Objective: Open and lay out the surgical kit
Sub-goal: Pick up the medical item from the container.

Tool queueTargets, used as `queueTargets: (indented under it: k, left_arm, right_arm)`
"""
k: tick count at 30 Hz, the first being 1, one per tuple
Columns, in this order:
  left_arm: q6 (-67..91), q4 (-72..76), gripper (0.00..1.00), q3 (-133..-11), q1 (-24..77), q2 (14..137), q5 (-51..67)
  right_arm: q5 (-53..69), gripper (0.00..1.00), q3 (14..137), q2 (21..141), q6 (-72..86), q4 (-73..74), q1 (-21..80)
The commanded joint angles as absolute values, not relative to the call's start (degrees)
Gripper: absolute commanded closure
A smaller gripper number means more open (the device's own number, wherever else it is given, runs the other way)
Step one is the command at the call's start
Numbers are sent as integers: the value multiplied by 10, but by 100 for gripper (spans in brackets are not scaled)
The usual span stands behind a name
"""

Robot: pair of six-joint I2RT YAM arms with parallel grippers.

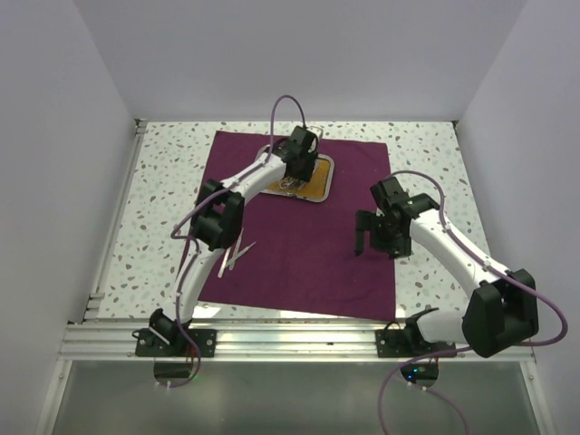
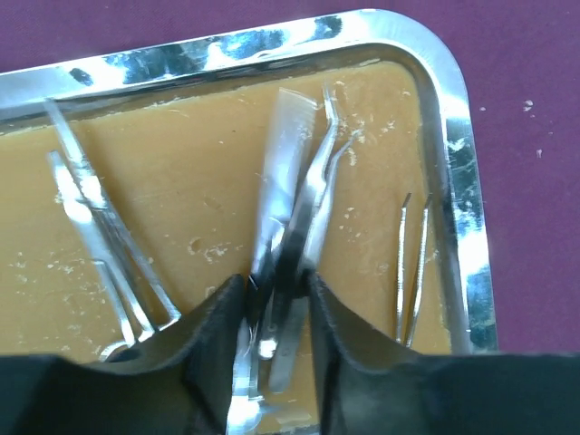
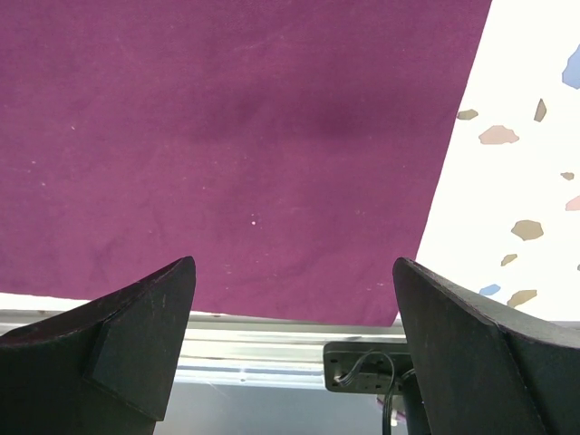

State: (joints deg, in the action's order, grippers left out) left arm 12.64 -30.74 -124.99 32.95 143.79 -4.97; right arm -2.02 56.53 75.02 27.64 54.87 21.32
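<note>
The maroon cloth wrap point(image 1: 299, 245) lies spread flat on the table. The steel tray point(image 1: 319, 190), amber-brown inside, sits on its far part. My left gripper point(image 1: 300, 161) reaches down into the tray point(image 2: 458, 154) and, in the left wrist view, it point(image 2: 276, 285) is closing on slim silver forceps point(image 2: 319, 186) with curved tips. Another silver instrument point(image 2: 95, 227) lies at the tray's left and thin tweezers point(image 2: 412, 263) at its right. Two silver instruments point(image 1: 237, 256) lie on the cloth's near left. My right gripper point(image 1: 374, 233) hovers open and empty over the cloth point(image 3: 227, 136).
Speckled terrazzo tabletop point(image 1: 163, 199) shows around the cloth and to its right in the right wrist view point(image 3: 526, 181). An aluminium rail point(image 1: 290, 340) with the arm bases runs along the near edge. White walls close in the left, right and far sides.
</note>
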Motion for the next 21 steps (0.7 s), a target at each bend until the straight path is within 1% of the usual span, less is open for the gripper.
queueTargets:
  k: [1,2,3,5,16,21]
  left_arm:
    - [117,-330,65,-1232,325,1461,-84]
    - [115,-331,79,-1231,325,1462,-84]
    - [114,-332,85,-1232,325,1462,-85]
    - [115,-337,100,-1235,325,1462,-92]
    - [121,-368,100,-1317,324,1441,-105]
    - [128,-353,100,-1309,325,1374,-112]
  right_arm:
    - [-21,5,587,757,264,549,214]
    - [-21,5,588,758,263,548,214]
    - [-21,5,588,760,261,546,214]
    - [-21,5,588,766,259,541,214]
    - [-9,5,580,775,256,526,214]
    - [-4,5,580,779,251,523,214]
